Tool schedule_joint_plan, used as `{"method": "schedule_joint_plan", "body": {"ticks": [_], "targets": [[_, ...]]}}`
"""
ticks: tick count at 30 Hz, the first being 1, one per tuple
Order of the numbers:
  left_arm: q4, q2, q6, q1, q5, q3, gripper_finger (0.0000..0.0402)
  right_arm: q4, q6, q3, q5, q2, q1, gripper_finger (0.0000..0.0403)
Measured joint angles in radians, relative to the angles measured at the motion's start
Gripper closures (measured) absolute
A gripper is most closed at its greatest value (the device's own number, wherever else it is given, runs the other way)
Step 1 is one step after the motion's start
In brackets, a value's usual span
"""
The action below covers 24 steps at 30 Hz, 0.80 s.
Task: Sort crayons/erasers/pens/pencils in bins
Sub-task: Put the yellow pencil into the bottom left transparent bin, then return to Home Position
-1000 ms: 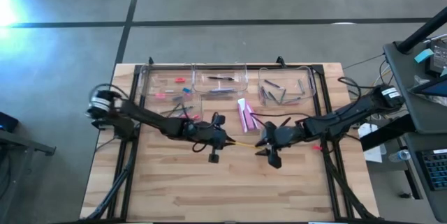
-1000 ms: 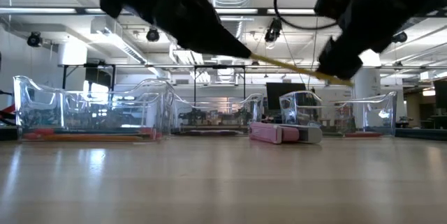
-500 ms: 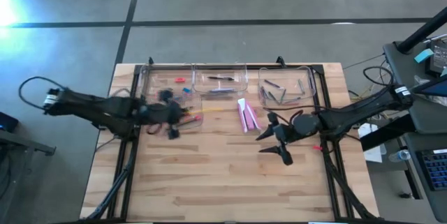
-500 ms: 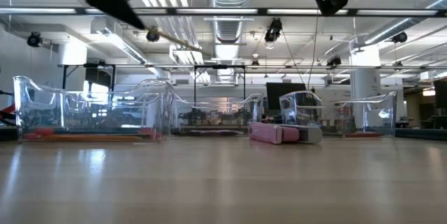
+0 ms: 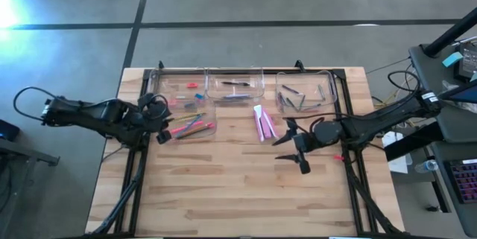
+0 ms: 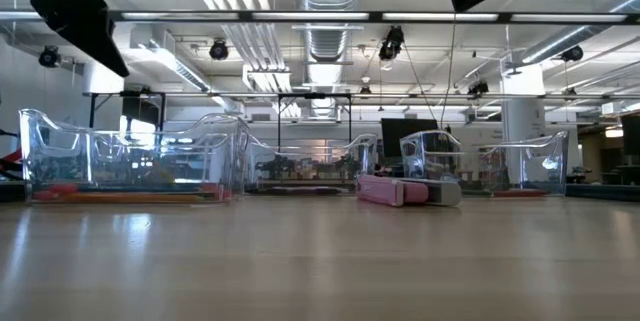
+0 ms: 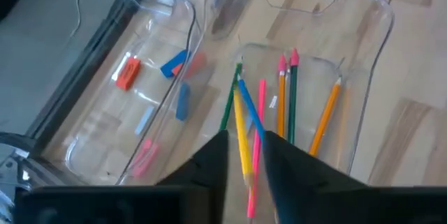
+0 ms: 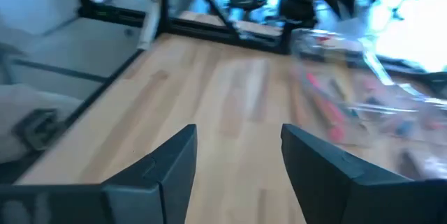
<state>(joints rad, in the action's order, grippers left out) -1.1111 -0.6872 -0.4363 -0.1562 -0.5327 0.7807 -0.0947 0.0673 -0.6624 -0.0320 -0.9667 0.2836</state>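
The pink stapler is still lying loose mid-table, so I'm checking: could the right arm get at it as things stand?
Probably yes. The right gripper hangs part open near the pink stapler, which lies on bare wood with nothing between. The left gripper is far off, over the pencil bin.

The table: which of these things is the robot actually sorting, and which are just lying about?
Part of the job:
bins
pencils
erasers
left tool

Just there:
black table frame
desk
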Motion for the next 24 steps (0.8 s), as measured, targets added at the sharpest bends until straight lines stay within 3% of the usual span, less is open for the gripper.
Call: {"method": "schedule_joint_plan", "body": {"ticks": [6,10,15,18,24], "targets": [[0.0,-0.018,-0.014,0.0,-0.001,0.007,0.0233,0.004,0.089,0.0,-0.112,0.022,-0.003,0.0204],[0.073,-0.021,0.02,0.0,-0.016,0.048,0.02,0.017,0.125,0.008,-0.116,0.079,-0.026,0.0207],[0.525,0.058,0.288,-0.001,-0.014,-0.01,0.0196,0.065,0.164,0.057,-0.117,0.234,-0.101,0.0234],[0.765,0.098,0.435,0.013,0.083,-0.1,0.02,0.062,0.189,0.117,-0.117,0.341,-0.156,0.0256],[0.902,0.183,0.48,0.033,0.102,-0.215,0.0247,0.071,0.179,0.228,-0.048,0.528,-0.227,0.0308]]}}
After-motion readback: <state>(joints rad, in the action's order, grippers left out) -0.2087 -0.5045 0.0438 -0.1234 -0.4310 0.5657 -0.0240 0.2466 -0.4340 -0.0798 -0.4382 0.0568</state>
